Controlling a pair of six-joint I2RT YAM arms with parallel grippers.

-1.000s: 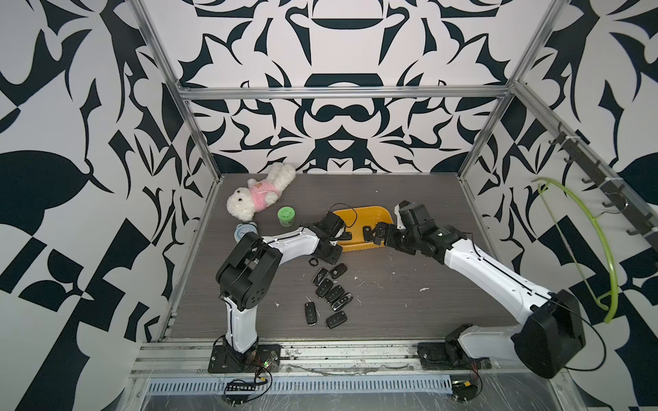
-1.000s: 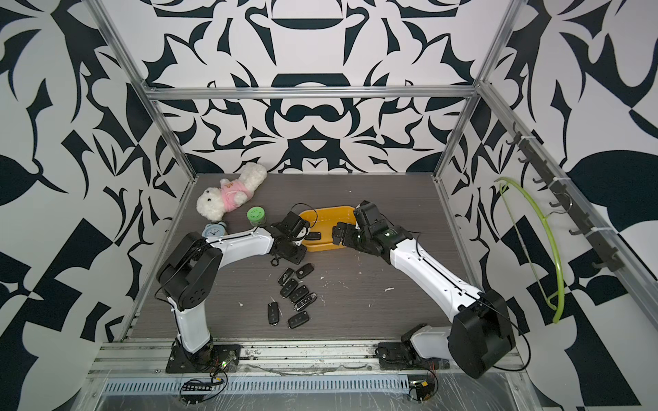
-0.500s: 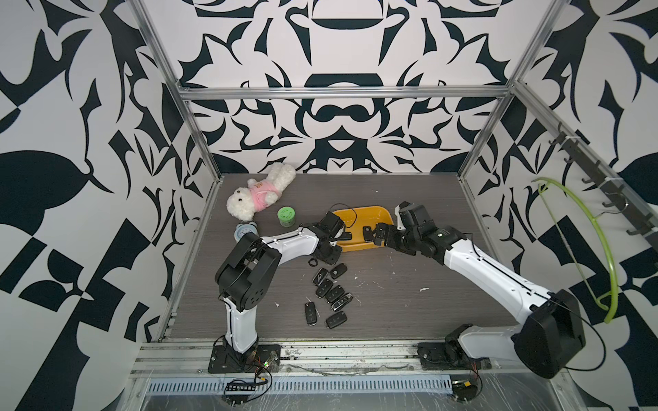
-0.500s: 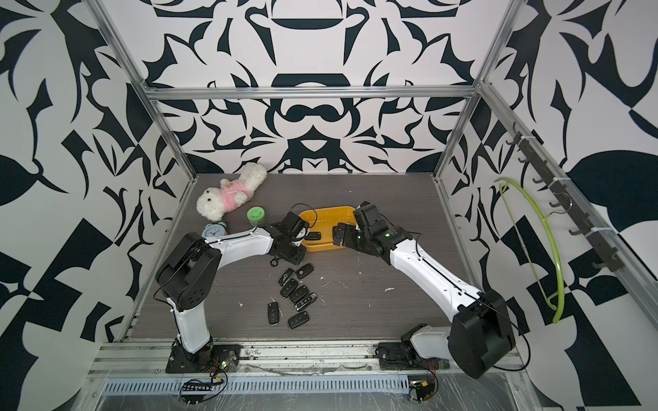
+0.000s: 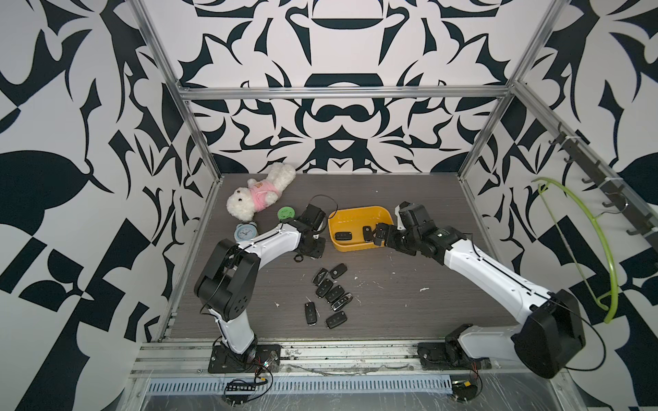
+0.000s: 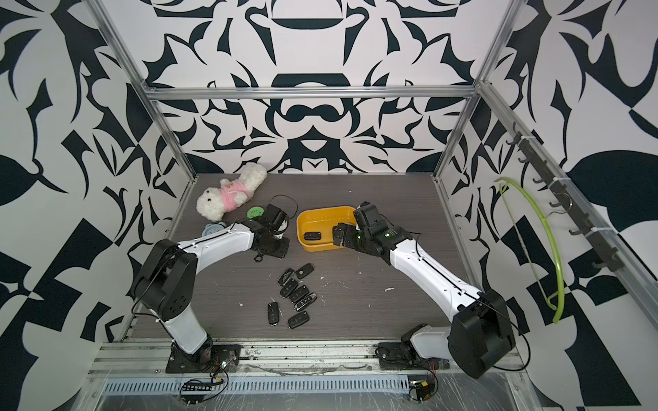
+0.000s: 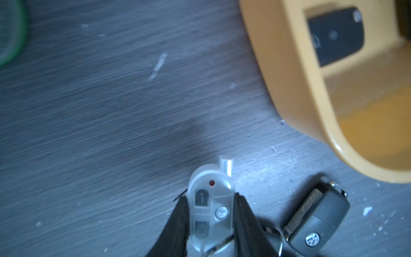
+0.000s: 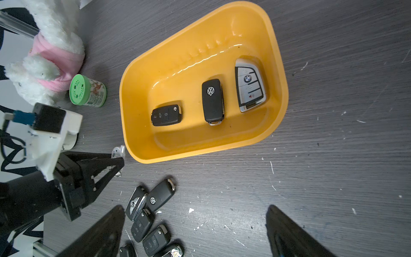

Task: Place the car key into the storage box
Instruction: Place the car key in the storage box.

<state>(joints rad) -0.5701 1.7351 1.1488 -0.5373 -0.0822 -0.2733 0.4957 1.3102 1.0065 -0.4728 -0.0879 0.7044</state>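
car key (image 7: 210, 207) pinched, not yet in the storage box (image 5: 356, 217)

top view: your left pincer (image 5: 313, 247) sits just outside the box wall.
left wrist: its jaws pinch the silver key; next, lift it over the rim and let go.
right wrist: your right pincer (image 8: 195, 208) hangs spread, empty, by the box.

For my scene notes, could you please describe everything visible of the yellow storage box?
The storage box is a shallow, glossy yellow-orange plastic tub, rectangular with rounded corners and small ribs along one inner wall. It stands upright and lidless on the dark wood-grain table. Three car keys lie apart on its floor: a black key showing its buttons, a black Volkswagen key and a silver BMW fob. Nothing else visibly touches it.
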